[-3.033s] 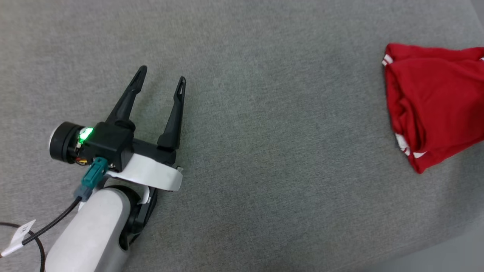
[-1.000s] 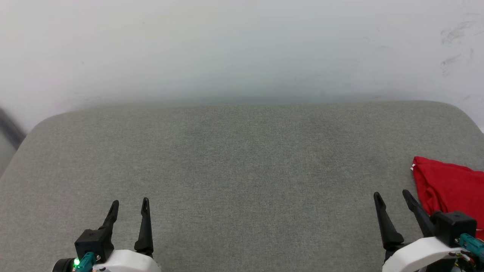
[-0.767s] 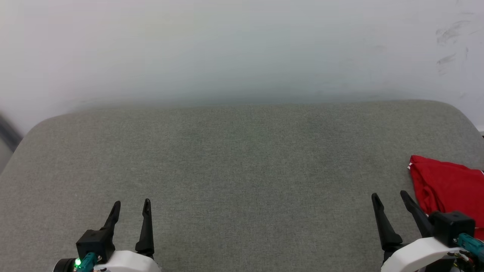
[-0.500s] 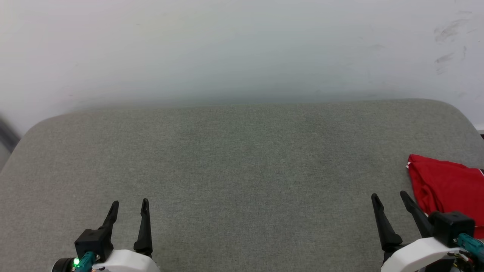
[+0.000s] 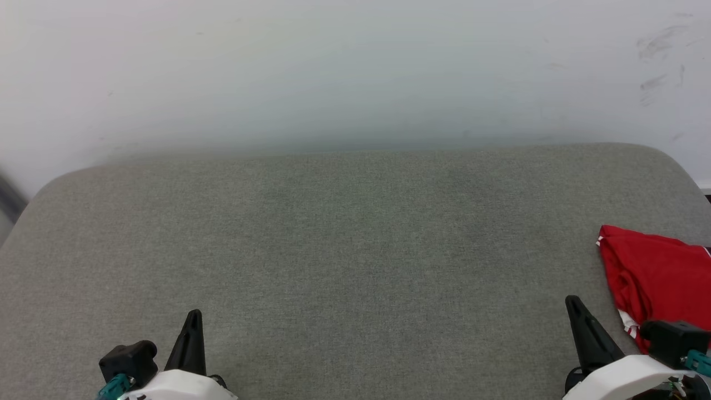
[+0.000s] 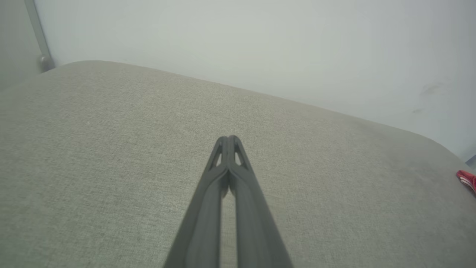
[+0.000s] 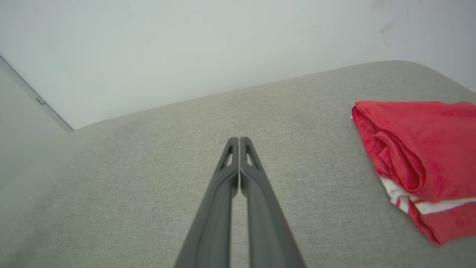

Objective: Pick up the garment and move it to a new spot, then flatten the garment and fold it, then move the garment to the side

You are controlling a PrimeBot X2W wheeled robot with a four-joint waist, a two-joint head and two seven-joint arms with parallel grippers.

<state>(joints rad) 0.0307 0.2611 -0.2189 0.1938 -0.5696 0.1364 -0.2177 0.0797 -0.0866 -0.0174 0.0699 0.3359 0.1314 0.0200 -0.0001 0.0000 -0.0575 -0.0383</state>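
State check: left gripper point(image 5: 193, 318) was fully closed, fingers pressed tip to tip, nothing between them. It sat at the lower left of the head view, pointing up over the bare grey upholstered surface point(image 5: 355, 250). The left wrist view agreed: its 2 dark fingers point(image 6: 208, 208) met at the tip with no cloth caught. Couldn't tell whether the tip touched the padding.

The right gripper point(image 5: 576, 305) was in the same state, closed and empty, at the lower right of the head view. In the right wrist view its 2 fingers point(image 7: 260, 208) met along their upper length, with a thin slit lower down.

The garment point(image 5: 661, 266) lay on the surface at its right edge, just beside the right gripper on that gripper's right, clear of the fingers. It was folded into a compact bundle: red on top, a rolled fold along its left edge, a white red-striped layer poking out at the near corner. Its right part was cut off by the frame in the head view. In the left wrist view it was a red sliver point(image 6: 466, 179) at the right edge, well apart from the left gripper.

A pale wall point(image 5: 355, 72) stood behind the surface, with scuff marks at upper right.
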